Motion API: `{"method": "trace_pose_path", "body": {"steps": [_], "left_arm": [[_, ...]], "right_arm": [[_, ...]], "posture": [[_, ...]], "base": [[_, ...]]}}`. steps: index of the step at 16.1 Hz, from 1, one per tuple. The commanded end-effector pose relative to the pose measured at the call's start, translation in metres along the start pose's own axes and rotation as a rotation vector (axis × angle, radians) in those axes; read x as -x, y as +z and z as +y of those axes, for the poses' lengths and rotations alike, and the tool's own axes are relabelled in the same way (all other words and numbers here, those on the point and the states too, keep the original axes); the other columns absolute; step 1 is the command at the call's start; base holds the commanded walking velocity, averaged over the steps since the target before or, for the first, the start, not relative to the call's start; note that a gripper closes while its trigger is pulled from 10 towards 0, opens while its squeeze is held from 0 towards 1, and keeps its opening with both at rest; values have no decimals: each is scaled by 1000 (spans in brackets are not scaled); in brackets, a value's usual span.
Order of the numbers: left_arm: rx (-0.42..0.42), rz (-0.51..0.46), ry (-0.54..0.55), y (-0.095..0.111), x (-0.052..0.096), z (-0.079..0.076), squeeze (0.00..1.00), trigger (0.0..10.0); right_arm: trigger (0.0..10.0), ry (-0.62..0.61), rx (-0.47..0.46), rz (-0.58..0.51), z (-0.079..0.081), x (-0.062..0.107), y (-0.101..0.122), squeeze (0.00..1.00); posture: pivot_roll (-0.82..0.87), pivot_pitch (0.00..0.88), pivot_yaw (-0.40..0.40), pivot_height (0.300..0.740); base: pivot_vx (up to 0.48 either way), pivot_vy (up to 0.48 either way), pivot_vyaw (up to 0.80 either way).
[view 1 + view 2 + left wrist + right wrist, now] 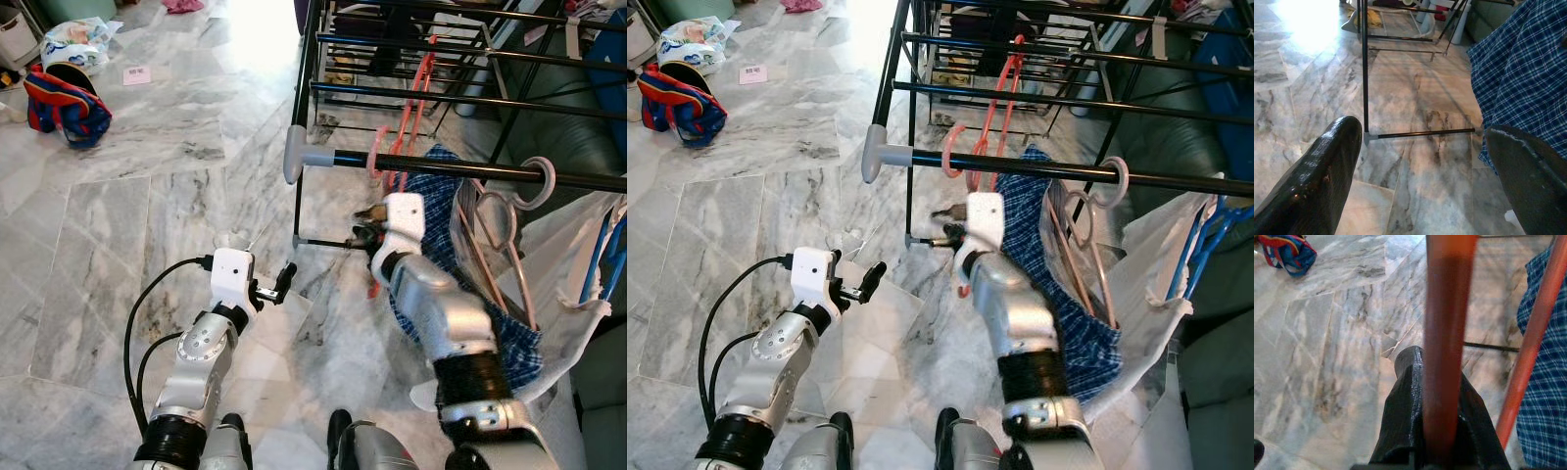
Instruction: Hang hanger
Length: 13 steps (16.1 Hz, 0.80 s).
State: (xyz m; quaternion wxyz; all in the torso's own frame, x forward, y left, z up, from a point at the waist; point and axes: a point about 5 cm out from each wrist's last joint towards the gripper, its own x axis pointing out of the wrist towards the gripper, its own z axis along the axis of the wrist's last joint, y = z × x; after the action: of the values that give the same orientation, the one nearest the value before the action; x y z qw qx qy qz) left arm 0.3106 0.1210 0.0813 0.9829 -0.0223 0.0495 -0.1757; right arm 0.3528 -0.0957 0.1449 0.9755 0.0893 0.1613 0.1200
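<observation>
The orange hanger is clamped tight in the right gripper, just below the black rail of the drying rack, with its hook looped over that rail near the grey end cap. The left gripper is held wide apart and empty, low beside the rack's leg.

What could go wrong, probably: if the hook is only half seated when released, the smooth plastic could slide off the glossy round rail. The thin hanger could also get snagged in the soft blue checked shirt draped right next to it. Marble floor underneath, so a drop would be noisy.
</observation>
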Motion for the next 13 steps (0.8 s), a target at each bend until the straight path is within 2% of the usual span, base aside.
{"method": "trace_pose_path", "body": {"steps": [1,3,6,10,13], "left_arm": [[-1,20,4,-6,1,-1,0,10000],[1,21,-1,-6,0,-2,0,10000],[0,22,4,-6,0,-1,0,10000],[-3,24,9,-6,0,0,0,10000],[-6,25,4,-6,-1,-1,0,10000]], "right_arm": [[10000,8,-25,-44,1,2,19,0],[10000,29,-91,-40,2,1,31,0],[10000,61,-106,-20,6,1,36,0],[10000,105,-138,38,20,5,23,0],[10000,110,-165,67,22,7,15,0]], "posture": [[25,244,-28,740],[24,243,-29,740],[29,239,-30,740],[34,237,-31,740],[30,237,-26,740]], "base": [[0,0,0],[0,0,0],[0,0,0],[0,0,0],[0,0,0]]}}
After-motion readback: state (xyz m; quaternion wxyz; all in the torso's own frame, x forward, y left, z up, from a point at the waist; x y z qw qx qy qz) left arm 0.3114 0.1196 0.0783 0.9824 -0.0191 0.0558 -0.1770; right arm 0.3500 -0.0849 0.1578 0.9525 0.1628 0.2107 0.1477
